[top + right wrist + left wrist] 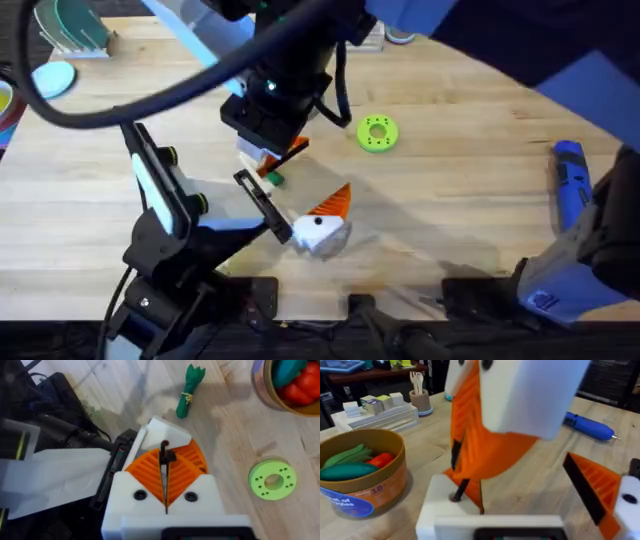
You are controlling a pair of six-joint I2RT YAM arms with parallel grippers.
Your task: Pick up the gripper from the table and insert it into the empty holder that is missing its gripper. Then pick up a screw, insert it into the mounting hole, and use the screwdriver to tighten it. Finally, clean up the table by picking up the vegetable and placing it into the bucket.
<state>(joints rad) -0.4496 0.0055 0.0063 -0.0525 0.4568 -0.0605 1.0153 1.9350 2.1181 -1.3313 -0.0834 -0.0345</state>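
My right gripper [164,467] hangs over my left arm's fingers, shut on a thin black screw [163,457]. From the left wrist, the right gripper [480,445] looms close, and the screw [458,477] meets a hole in the white holder [440,505]. Orange plastic lies right behind the holder; I cannot separate the gripper piece from the orange pads. My left gripper [520,485] is open, its other finger [595,487] well apart. The green vegetable [189,385] lies on the wood beyond the holder [170,432]. The bucket [385,477] holds several toy vegetables.
A blue screwdriver [570,180] lies on the table at the right, also seen from the left wrist [590,427]. A flat green disc with holes [377,132] sits right of the grippers. Boxes and a cup of wooden sticks [420,395] stand at the back.
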